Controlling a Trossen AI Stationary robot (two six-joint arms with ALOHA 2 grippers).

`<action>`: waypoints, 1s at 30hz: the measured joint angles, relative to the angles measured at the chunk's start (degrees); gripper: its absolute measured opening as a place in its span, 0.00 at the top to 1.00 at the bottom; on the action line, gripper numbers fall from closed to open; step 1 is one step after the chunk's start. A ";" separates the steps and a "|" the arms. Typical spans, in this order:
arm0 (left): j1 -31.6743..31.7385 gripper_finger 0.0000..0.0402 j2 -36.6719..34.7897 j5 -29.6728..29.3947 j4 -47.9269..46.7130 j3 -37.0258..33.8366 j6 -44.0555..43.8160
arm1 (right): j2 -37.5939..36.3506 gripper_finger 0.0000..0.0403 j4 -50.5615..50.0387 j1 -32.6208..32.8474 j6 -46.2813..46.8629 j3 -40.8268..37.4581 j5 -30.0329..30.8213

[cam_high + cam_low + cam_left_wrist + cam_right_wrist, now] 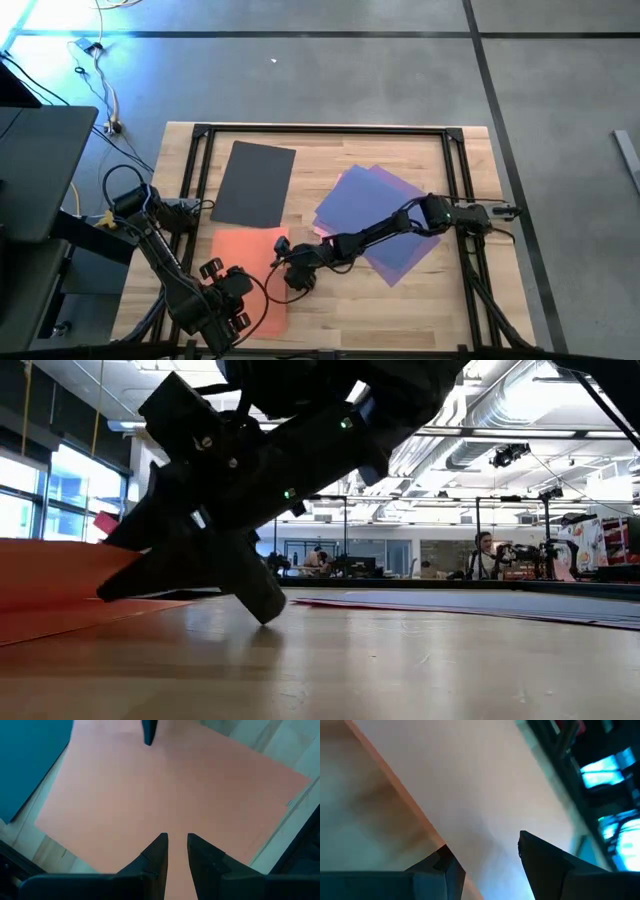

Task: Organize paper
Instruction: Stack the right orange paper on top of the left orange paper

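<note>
Your thin orange rectangular paper sheet [248, 270] lies flat just below the dark grey paper sheet [254, 182], with the right gripper [283, 258] at its right edge, fingers apart astride that lifted edge. The left gripper [232, 297] hovers over the orange sheet's lower part, fingers nearly together on nothing. It looks light, floppy and slidey, so I'd pinch right at the edge.

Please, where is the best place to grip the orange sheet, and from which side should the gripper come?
Probably its right edge. The orange sheet lies flat on the table, but that edge looks lifted where the right gripper straddles it. Come from the right, one finger under, one over.
</note>
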 joint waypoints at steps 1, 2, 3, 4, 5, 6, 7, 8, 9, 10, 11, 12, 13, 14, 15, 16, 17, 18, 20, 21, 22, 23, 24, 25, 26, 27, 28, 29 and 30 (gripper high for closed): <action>0.00 0.87 0.00 0.00 0.00 0.00 0.01 | 0.00 0.61 0.01 0.26 0.58 0.00 0.36; 0.00 0.87 0.00 0.00 0.00 0.00 0.02 | 0.00 0.61 -0.11 0.46 0.99 0.18 0.75; 0.00 0.87 0.00 0.00 0.00 0.00 0.02 | 0.02 0.61 -0.49 0.60 1.74 0.65 1.55; 0.00 0.87 0.00 0.02 0.00 0.00 0.00 | 0.04 0.61 -0.63 0.70 2.61 1.10 2.05; 0.00 0.87 0.00 0.02 0.00 0.00 0.00 | 0.04 0.61 -0.63 0.73 3.80 1.58 2.09; 0.00 0.87 0.00 0.02 0.02 0.00 0.01 | 0.04 0.62 -0.55 0.65 5.26 2.06 2.10; 0.00 0.87 0.00 0.02 0.01 0.00 0.00 | 0.04 0.63 -0.54 0.50 6.81 2.53 2.10; 0.00 0.87 0.00 0.04 0.02 0.00 0.00 | 0.04 0.64 -0.56 0.31 8.43 2.99 2.08; 0.00 0.87 0.00 0.04 0.02 0.00 0.00 | 0.04 0.65 -0.62 0.10 9.91 3.36 2.08; 0.00 0.87 0.00 0.04 0.00 0.00 0.00 | 0.04 0.66 -0.64 -0.08 10.94 3.72 1.96; 0.00 0.87 0.00 0.04 0.01 -0.01 0.00 | 0.04 0.67 -0.58 -0.13 11.56 3.91 1.62; 0.00 0.87 0.00 0.02 0.04 -0.01 0.00 | 0.04 0.69 -0.57 -0.18 12.13 4.06 1.47; 0.00 0.87 0.00 0.04 0.02 0.00 0.00 | 0.04 0.70 -0.56 -0.18 12.59 4.13 1.36; 0.00 0.87 0.00 0.02 0.02 0.00 0.00 | 0.04 0.71 -0.61 -0.10 13.35 4.13 1.16; 0.00 0.87 0.00 0.02 0.02 0.00 0.00 | 0.05 0.72 -0.64 -0.07 13.64 4.13 0.54; 0.00 0.87 0.00 0.02 0.02 -0.02 0.00 | 0.17 0.72 -0.64 -0.07 13.72 4.13 0.08; 0.00 0.87 0.00 0.03 0.02 -0.02 0.00 | 0.26 0.73 -0.56 -0.04 13.74 4.13 -0.14; 0.00 0.87 0.00 0.02 0.02 -0.02 0.00 | 0.33 0.74 -0.57 -0.02 13.69 4.13 -0.35; 0.00 0.87 0.00 0.02 0.03 -0.02 -0.01 | 0.62 0.74 -0.60 0.05 13.65 4.13 -0.37; 0.00 0.87 0.00 0.02 0.05 -0.02 -0.01 | 0.73 0.75 -0.63 0.11 13.65 4.13 0.10; 0.00 0.87 0.00 0.02 0.04 -0.02 0.00 | 0.79 0.75 -0.71 0.21 13.65 4.13 0.90; 0.00 0.87 0.00 0.02 0.04 -0.02 -0.03 | 0.79 0.75 -0.80 0.28 13.65 4.13 1.94; 0.00 0.87 0.00 0.02 0.04 -0.02 -0.06 | 0.79 0.75 -0.74 0.30 13.71 4.13 2.93; 0.00 0.87 0.00 0.02 0.06 -0.02 -0.08 | 0.79 0.75 -0.64 0.32 13.89 4.13 3.34; 0.00 0.87 0.00 0.02 0.07 -0.02 -0.06 | 0.79 0.75 -0.58 0.32 14.49 4.13 3.50; 0.00 0.87 0.00 0.02 0.06 -0.02 -0.05 | 0.79 0.75 -0.60 0.32 15.40 4.13 3.38; 0.00 0.87 0.00 0.02 0.04 -0.02 -0.05 | 0.79 0.75 -0.61 0.32 16.40 4.13 2.85; -0.01 0.87 0.00 0.02 0.04 -0.02 -0.05 | 0.79 0.75 -0.62 0.32 17.06 4.13 2.17; 0.00 0.87 0.00 0.02 0.07 -0.02 -0.05 | 0.79 0.75 -0.60 0.32 17.19 4.13 1.47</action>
